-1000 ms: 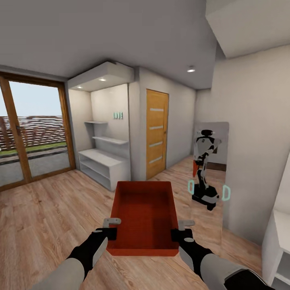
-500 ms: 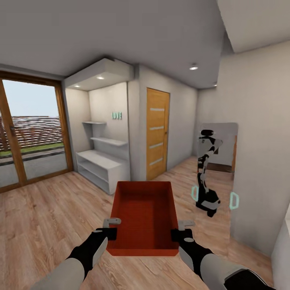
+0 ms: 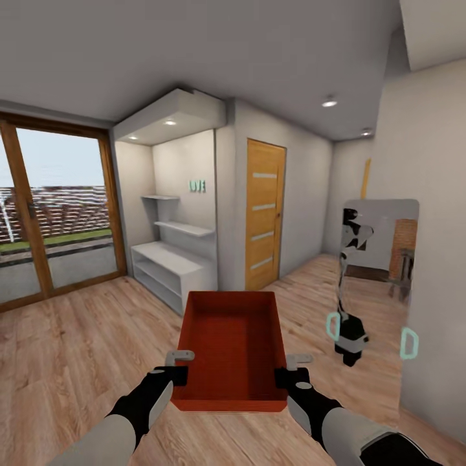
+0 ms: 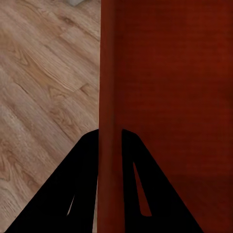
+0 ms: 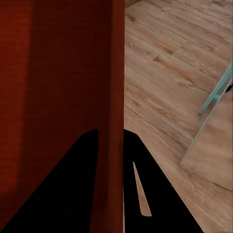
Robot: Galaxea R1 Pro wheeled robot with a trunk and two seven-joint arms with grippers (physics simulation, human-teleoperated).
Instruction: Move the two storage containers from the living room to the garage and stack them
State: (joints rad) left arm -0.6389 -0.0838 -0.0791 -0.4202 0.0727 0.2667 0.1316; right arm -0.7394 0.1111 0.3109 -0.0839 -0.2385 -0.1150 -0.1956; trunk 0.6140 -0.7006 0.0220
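I carry one orange-red open-topped storage container (image 3: 232, 346) level in front of me, above the light wood plank floor of the living room. My left gripper (image 3: 178, 375) is shut on its left wall (image 4: 110, 97), black fingers on either side. My right gripper (image 3: 283, 377) is shut on its right wall (image 5: 115, 97) the same way. The container is empty inside.
An orange-brown wooden door (image 3: 264, 217) stands ahead, beside a white shelf unit (image 3: 169, 265) in an alcove. Glass doors (image 3: 55, 220) are at the left. A wall mirror (image 3: 375, 291) at the right reflects the robot. A passage runs ahead to the right of the door.
The whole view has swung to the left: door, shelves and mirror have shifted rightward in the picture. The container and both grippers hold the same place in front of me.
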